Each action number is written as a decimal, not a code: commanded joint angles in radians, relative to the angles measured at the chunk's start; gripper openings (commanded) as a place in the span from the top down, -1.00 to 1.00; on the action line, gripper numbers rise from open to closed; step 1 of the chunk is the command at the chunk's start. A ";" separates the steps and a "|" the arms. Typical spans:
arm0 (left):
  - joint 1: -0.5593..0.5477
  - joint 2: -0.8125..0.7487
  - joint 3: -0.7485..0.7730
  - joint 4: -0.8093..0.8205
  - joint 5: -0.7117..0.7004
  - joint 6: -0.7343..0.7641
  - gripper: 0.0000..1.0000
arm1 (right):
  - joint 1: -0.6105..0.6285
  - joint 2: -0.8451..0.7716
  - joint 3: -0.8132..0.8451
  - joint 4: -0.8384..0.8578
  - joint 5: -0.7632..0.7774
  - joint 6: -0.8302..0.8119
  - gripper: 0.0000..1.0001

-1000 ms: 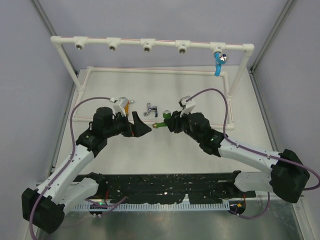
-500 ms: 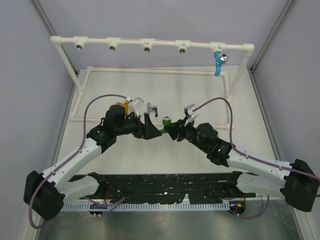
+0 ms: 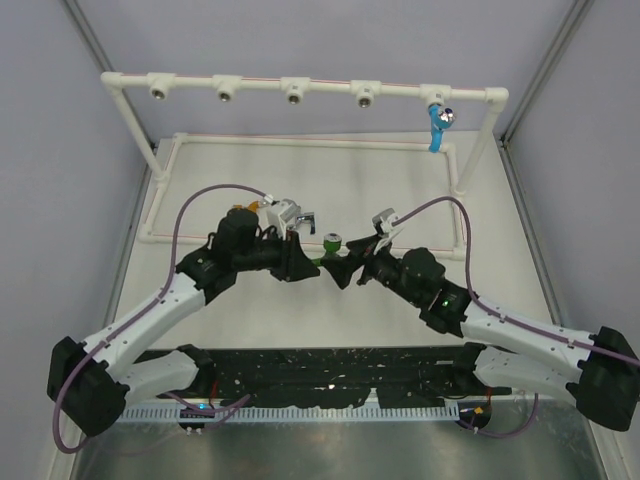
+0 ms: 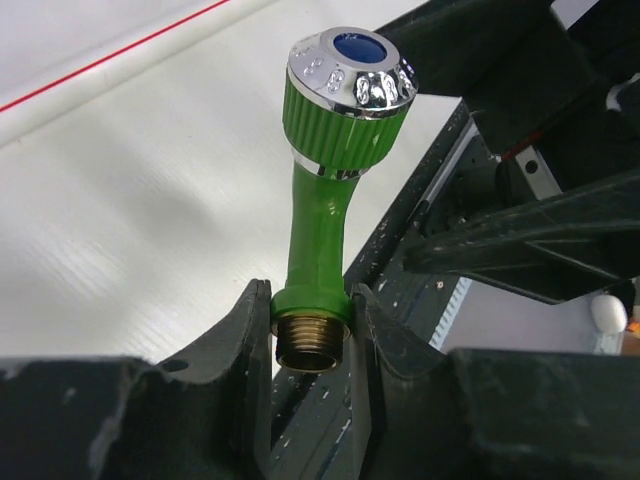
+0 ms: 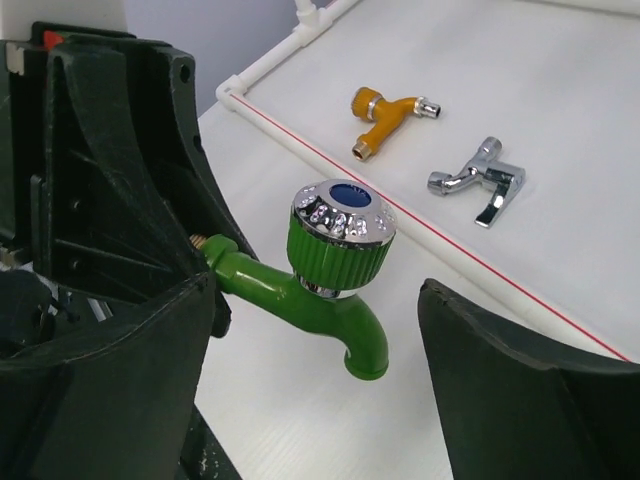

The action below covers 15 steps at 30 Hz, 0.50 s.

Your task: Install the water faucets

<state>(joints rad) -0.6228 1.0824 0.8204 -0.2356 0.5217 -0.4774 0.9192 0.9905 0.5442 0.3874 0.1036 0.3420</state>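
Four faucets are in view, and the green faucet [image 3: 325,250] serves as the landmark. Left of it and a little behind, the orange faucet [image 3: 258,207] lies on the table [image 3: 400,190], partly hidden by the left arm in the top view. The left gripper [image 3: 300,262] sits just left of the green faucet, its fingers [image 4: 245,340] clenched on the brass threaded end. The green body runs out level from that grip, with the chrome, blue-centred knob up and the spout curving down. The raised marks on the knob's rim are too small to read. Just behind the green faucet the silver faucet [image 3: 297,215] lies on the table, beside the orange one. Just right of the green faucet, the right gripper [image 3: 345,270] has its fingers [image 5: 520,390] spread wide on either side of the spout, touching nothing. Far behind and to the right, the blue faucet [image 3: 438,125] hangs from the white frame [image 3: 300,85].
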 commanded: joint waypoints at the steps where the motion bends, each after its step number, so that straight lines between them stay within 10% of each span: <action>1: 0.009 -0.107 0.048 -0.088 0.004 0.151 1.00 | -0.025 -0.091 0.045 -0.046 -0.180 -0.095 -0.82; 15: 0.025 -0.415 -0.067 0.094 0.279 0.165 1.00 | -0.269 -0.265 0.043 0.030 -0.892 -0.055 -0.89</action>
<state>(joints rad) -0.5999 0.6849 0.7547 -0.2729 0.6926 -0.3027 0.6514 0.7235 0.5426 0.3515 -0.5892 0.2790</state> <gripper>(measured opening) 0.325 0.942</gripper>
